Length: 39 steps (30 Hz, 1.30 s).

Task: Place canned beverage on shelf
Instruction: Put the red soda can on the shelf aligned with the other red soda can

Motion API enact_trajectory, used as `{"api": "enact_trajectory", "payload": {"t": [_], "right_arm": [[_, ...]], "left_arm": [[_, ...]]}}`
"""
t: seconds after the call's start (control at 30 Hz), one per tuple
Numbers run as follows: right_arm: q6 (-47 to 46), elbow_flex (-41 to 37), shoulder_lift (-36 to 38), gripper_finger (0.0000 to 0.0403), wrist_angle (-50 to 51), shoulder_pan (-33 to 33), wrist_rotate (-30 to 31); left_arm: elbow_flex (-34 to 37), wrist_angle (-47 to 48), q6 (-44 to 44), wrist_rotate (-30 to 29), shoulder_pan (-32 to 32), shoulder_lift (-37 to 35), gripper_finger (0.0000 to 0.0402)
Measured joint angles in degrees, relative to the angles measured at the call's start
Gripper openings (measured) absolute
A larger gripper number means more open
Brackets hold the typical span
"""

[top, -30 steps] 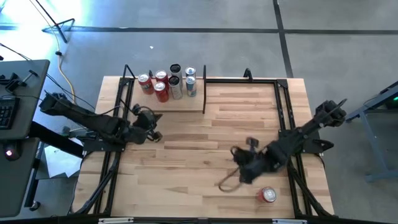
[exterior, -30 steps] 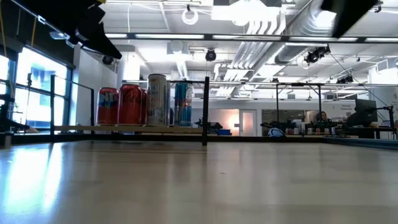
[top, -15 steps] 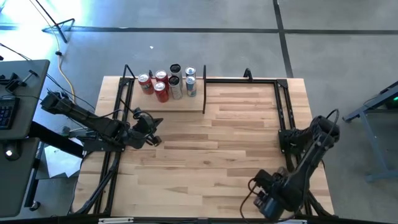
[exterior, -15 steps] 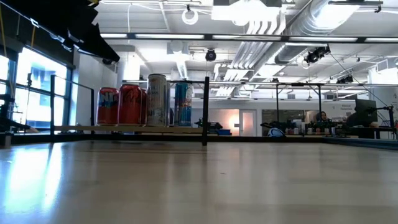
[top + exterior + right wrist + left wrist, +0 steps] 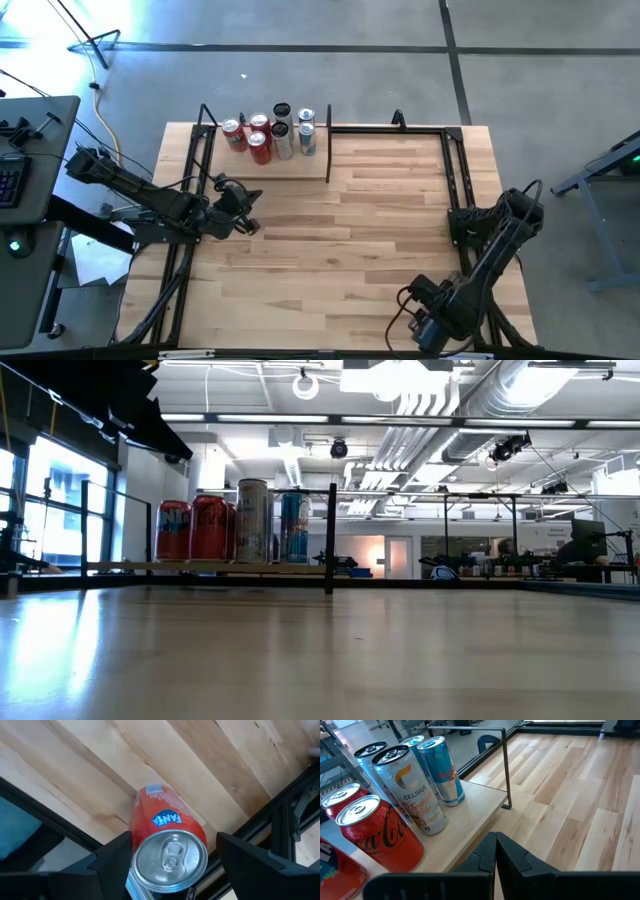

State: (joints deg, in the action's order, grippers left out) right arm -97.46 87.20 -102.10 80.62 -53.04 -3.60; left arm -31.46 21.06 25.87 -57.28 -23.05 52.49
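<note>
Presently, an orange aluminium Fanta can [image 5: 167,840] is being framed upright between the two dark fingers [image 5: 112,857] of the right gripper [image 5: 172,852], which are spread wide on either side of it; no contact with the can is visible. In the high view this right gripper [image 5: 428,322] is positioned at the table's near edge, by the right-hand black frame rail, and the can itself is being hidden there by the arm.

A rectangular pale wood shelf with a thin, open black metal end frame [image 5: 275,160] is located at the far left part of the plank tabletop [image 5: 360,210], well apart from the orange can. Standing on it is a cluster of red, silver and blue cans [image 5: 268,133].

Closed with its fingers together, the left gripper [image 5: 247,214] is being held just in front of the shelf.
</note>
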Motion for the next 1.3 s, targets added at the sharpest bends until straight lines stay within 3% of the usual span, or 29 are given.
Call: {"api": "enact_trajectory", "payload": {"t": [0.2,0.6,0.93,1.07,1.3], "right_arm": [[0.33,0.90,0.09,0.0273,1.28,-0.17,-2.42],[-10.02,1.22,0.24,0.0273,0.49,-6.80,3.53],[-5.83,1.11,0.20,0.0273,-0.48,-6.49,7.00],[-4.25,2.45,0.11,0.0272,4.73,-6.20,6.63],[-7.92,8.76,0.15,0.0221,8.97,-8.52,6.34]], "left_arm": [[0.00,0.01,-0.02,0.02,0.00,0.02,0.0000],[0.00,0.07,-0.15,0.09,0.00,0.00,0.0000],[0.02,0.04,-0.48,1.45,0.02,0.01,0.0000],[0.02,0.04,-0.48,1.44,0.02,0.01,0.0000],[0.02,0.04,-0.48,1.44,0.02,0.01,0.0000]]}}
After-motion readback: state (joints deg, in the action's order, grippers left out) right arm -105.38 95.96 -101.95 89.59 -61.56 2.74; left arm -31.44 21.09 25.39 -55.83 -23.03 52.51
